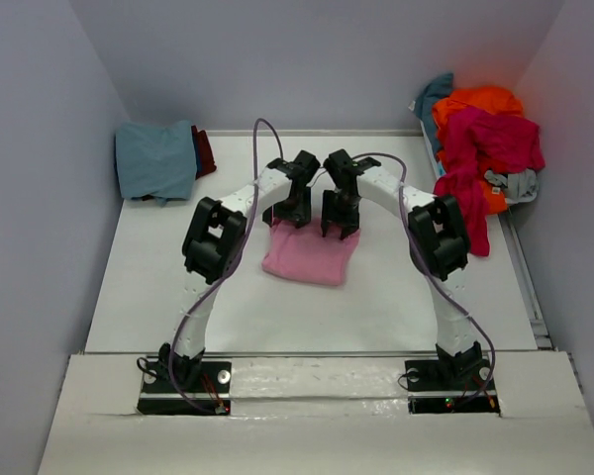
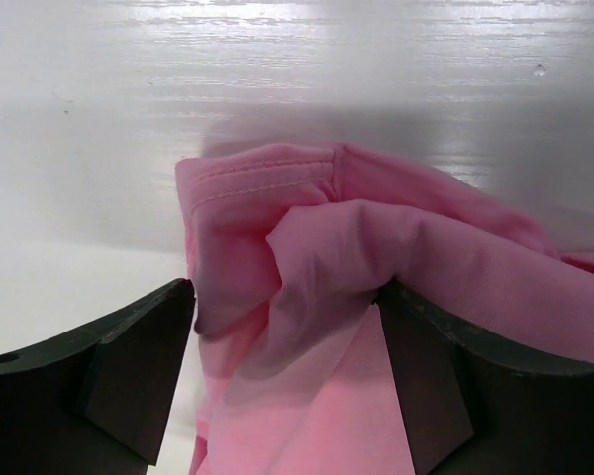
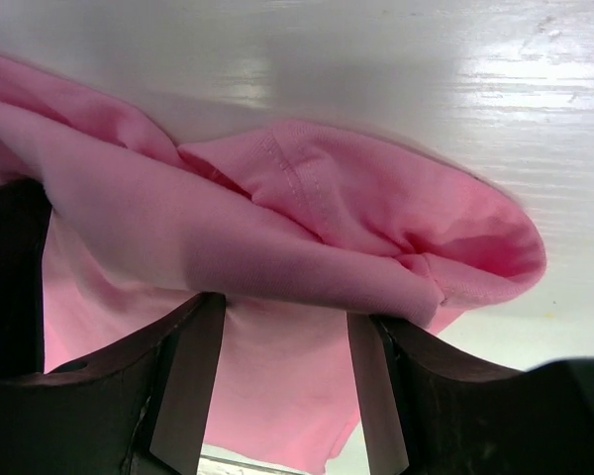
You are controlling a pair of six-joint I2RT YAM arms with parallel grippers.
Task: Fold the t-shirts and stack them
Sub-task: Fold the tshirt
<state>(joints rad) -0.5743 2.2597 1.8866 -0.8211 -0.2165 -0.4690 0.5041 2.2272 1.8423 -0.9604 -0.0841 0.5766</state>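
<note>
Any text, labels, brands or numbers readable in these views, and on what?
None readable.
The pink t-shirt shows plain cloth and stitched hems, no tag or print.
The folded blue shirt and the pile of shirts look plain too.
Any marking on the arm bases is too small to read.

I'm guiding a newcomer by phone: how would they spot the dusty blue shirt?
Look to the far left corner of the table. The dusty blue shirt lies flat, a dark red cloth at its right edge, unlike the bright heap far right.
</note>
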